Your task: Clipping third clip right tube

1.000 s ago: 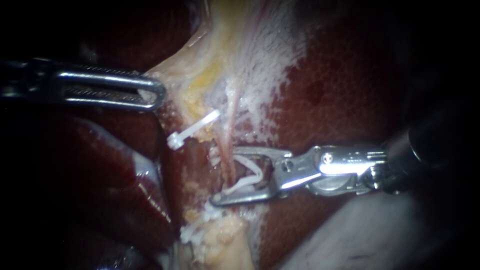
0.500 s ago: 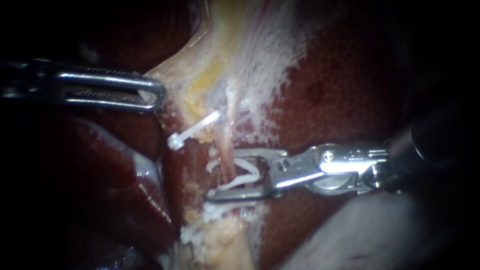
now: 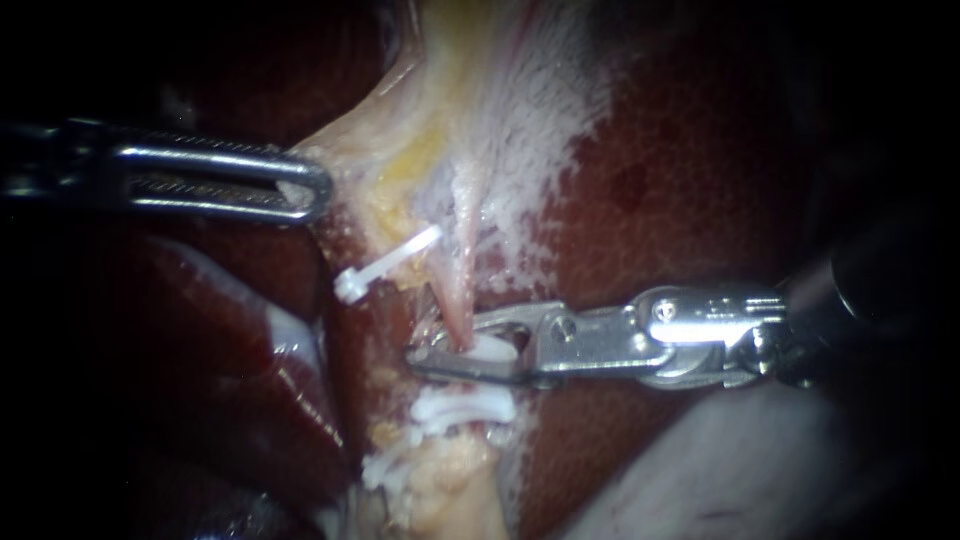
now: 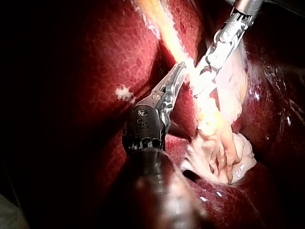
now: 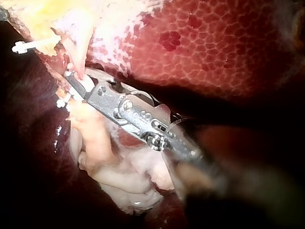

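A thin pink tube runs down from the pale yellow-white tissue over the liver. My right instrument comes in from the right, and its jaws lie pressed together on a white clip across the tube. In the right wrist view the same jaws sit across the tube's lower end. My left instrument is shut on the edge of the pale tissue and holds it to the left; the left wrist view shows that grip.
One white clip sits on the strand left of the tube, above the jaws. Another white clip lies just below the jaws, with white bits lower still. A pale lumpy mass lies beneath my right instrument.
My right instrument's jaws, open around the tube with the clip spread between them, have closed and pressed the clip flat on the tube. The left instrument has stayed still.
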Motion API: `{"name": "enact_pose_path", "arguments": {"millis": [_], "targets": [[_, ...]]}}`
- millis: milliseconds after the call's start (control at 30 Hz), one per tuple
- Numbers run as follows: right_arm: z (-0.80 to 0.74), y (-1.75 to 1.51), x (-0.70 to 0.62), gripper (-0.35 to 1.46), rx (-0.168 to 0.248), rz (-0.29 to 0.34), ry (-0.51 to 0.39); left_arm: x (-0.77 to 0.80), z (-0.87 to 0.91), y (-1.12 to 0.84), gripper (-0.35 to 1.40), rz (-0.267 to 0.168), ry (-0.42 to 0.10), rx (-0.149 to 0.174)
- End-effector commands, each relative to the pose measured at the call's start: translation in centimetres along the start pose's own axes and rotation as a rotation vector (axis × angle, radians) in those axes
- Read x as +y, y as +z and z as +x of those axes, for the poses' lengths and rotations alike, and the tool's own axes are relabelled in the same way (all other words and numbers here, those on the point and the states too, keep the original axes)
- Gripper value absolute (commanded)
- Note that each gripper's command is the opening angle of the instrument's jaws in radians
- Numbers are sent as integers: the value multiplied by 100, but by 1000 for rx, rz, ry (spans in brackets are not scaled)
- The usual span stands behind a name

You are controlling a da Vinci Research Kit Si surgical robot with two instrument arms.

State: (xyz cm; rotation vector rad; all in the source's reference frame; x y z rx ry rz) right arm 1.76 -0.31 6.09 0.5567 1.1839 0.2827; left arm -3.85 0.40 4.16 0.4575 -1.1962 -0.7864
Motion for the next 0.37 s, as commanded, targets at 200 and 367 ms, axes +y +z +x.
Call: {"name": "enact_pose_path", "arguments": {"millis": [200,367], "targets": [[0,0,0,-35,0,0,0,0,0,0,-35,0,0,0],[0,0,0,-35,0,0,0,0,0,0,-35,-1,0,0]]}}
